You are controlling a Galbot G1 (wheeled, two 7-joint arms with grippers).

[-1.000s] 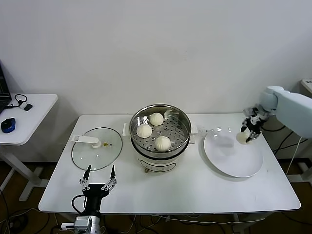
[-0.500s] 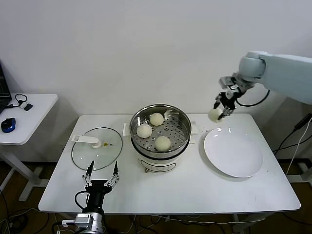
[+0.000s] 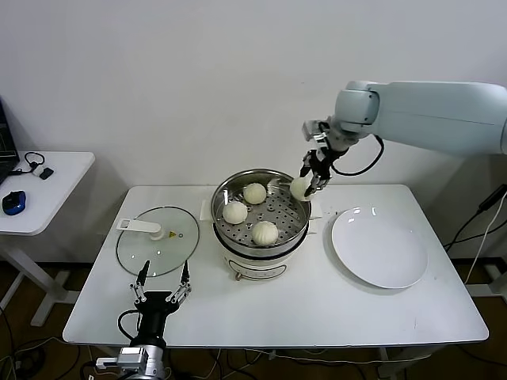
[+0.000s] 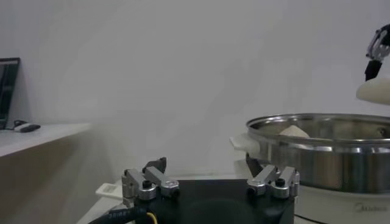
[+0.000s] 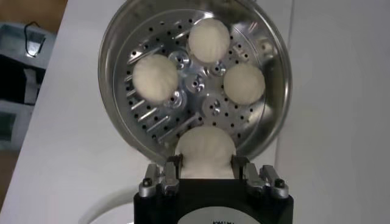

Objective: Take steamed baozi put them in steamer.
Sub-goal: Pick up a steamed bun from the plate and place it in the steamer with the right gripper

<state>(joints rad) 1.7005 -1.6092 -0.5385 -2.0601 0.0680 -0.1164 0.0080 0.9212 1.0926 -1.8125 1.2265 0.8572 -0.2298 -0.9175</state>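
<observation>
On my head view the right arm (image 3: pixel 432 111) is a smooth pale blue-white shell with a rounded elbow joint, and a black cable loops beside its wrist. The right gripper (image 3: pixel 310 179) is dark with silver metal fittings. On my right wrist view its black body carries two silver finger mounts, each fixed with dark screws. The left gripper (image 4: pixel 210 180) has a black housing, silver finger brackets with black screw heads, and thin dark fingers (image 3: pixel 140 279).

No text can be read; the steamer (image 4: pixel 341 158) base carries a faint, illegible mark.
</observation>
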